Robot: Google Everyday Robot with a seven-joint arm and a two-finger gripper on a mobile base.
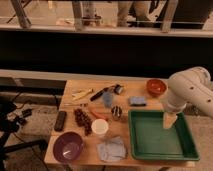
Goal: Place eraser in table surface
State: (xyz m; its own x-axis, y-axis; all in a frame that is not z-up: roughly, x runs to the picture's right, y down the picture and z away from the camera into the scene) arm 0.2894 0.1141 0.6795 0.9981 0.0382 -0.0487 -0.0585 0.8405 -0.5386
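The eraser (60,120) is a flat black elongated block. It lies on the light tan table surface (131,90) at the left edge, just above the purple bowl (68,146). My gripper (170,120) hangs from the white arm (187,90) on the right, over the right part of the green tray (150,142). It is far from the eraser, across the whole table. Nothing shows in the gripper.
A white cup (100,127), a dark bunch (82,120), a small can (116,112), a blue-grey pad (137,101), a red bowl (156,87), a grey cloth (111,148), a black-handled tool (101,93) and yellow pieces (81,93) crowd the table. A dark wall runs behind.
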